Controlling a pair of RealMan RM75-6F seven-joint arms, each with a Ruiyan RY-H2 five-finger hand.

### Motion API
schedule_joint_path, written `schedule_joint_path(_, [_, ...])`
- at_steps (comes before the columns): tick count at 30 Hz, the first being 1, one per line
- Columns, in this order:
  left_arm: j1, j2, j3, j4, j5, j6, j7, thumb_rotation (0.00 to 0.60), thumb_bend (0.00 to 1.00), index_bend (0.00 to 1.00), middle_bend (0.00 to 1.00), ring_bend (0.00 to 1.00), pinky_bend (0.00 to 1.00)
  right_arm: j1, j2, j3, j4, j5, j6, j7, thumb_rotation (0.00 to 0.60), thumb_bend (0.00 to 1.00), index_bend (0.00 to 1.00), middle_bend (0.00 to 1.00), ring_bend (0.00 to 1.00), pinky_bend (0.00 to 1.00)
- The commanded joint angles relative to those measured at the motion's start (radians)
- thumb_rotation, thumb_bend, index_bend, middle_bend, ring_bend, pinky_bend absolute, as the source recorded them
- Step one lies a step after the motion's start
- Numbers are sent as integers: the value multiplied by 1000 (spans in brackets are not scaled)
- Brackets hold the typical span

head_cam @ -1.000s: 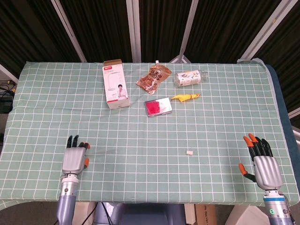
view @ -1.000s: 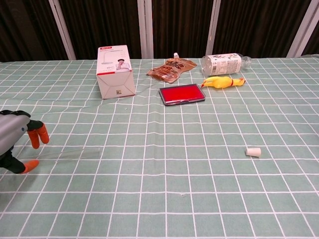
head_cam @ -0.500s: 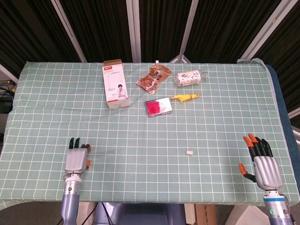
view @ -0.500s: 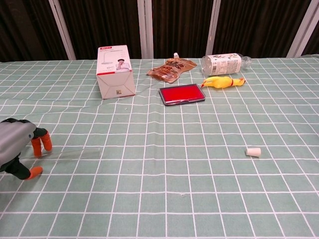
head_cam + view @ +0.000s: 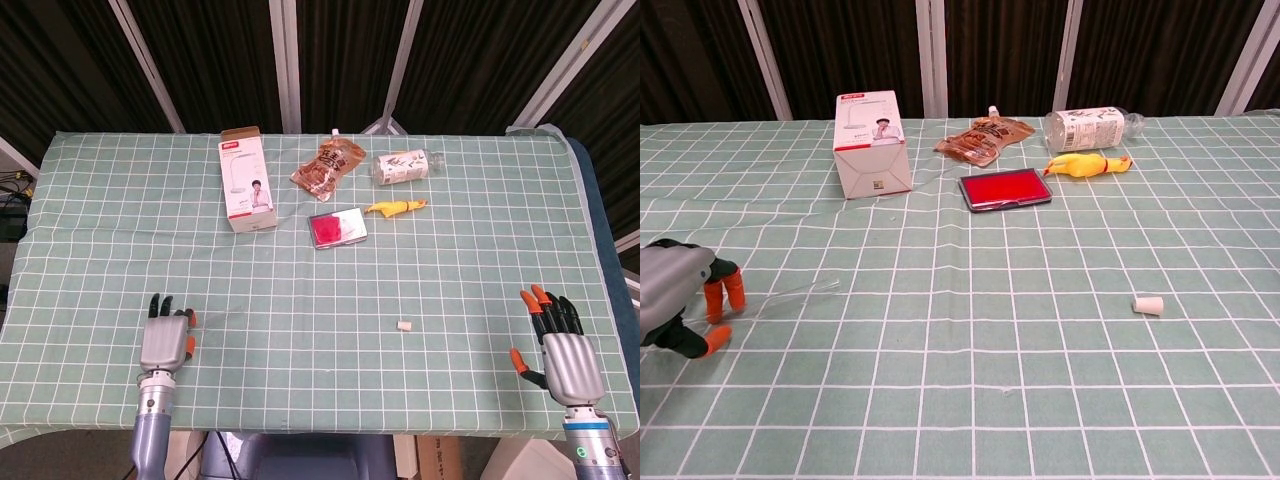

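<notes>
My left hand (image 5: 165,340) rests low on the green checked cloth near the front left edge, thumb and orange-tipped fingers curled toward each other. In the chest view the left hand (image 5: 680,298) shows its orange fingertips (image 5: 720,292) at the near end of a thin clear stick (image 5: 800,294) lying on the cloth; I cannot tell if they touch it. My right hand (image 5: 562,345) hovers at the front right, fingers spread, holding nothing; the chest view does not show it. A small white cap (image 5: 404,324) (image 5: 1148,305) lies between the hands, nearer the right.
At the back stand a white carton (image 5: 247,185) (image 5: 872,143), a brown pouch (image 5: 327,165), a lying bottle (image 5: 405,166), a yellow rubber chicken (image 5: 397,207) and a red flat case (image 5: 337,228). The table edge (image 5: 300,432) runs just before the hands.
The left hand moved down and slightly to the right. The clear stick swung, its far end now lying further from me. The right hand stayed still.
</notes>
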Motion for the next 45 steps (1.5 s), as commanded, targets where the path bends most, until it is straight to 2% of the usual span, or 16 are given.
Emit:
schedule_joint_path(1, [-2, 4, 1, -2, -2, 1, -2, 600, 515, 443, 480, 123, 1, 0, 0, 0, -1, 0, 0, -2, 600, 375, 0, 0, 0, 0])
schedule_joint_path(5, [-7, 6, 1, 1, -6, 2, -2, 600, 533, 467, 507, 140, 7, -1, -1, 0, -1, 0, 1, -2, 600, 374, 0, 0, 0, 0])
schedule_joint_path(9, [-12, 7, 6, 9, 22, 5, -35, 600, 598, 505, 546, 167, 37, -1, 0, 0, -1, 1, 1, 0, 600, 374, 0, 0, 0, 0])
schedule_joint_path(16, [-27, 34, 38, 47, 166, 18, -139, 600, 631, 515, 561, 172, 42, -1, 1, 1, 0, 2, 0, -1, 600, 375, 0, 0, 0, 0])
schedule_joint_path(25, [-93, 148, 98, 163, 427, -18, -361, 600, 633, 516, 561, 172, 41, 3, -3, -1, 0, 1, -7, -21, 600, 375, 0, 0, 0, 0])
schedule_joint_path(33, [-174, 248, 93, 216, 559, -63, -565, 600, 633, 516, 560, 172, 39, 20, -18, 19, -24, 56, -40, -74, 600, 374, 0, 0, 0, 0])
schedule_joint_path(38, [-217, 288, 83, 239, 599, -88, -665, 600, 634, 516, 560, 172, 38, 47, -30, 29, -45, 90, -86, -130, 600, 374, 0, 0, 0, 0])
schedule_joint_path(45, [-257, 324, 63, 258, 618, -107, -776, 600, 634, 516, 560, 172, 38, 106, -84, 46, -91, 160, -166, -263, 600, 374, 150, 6, 0, 0])
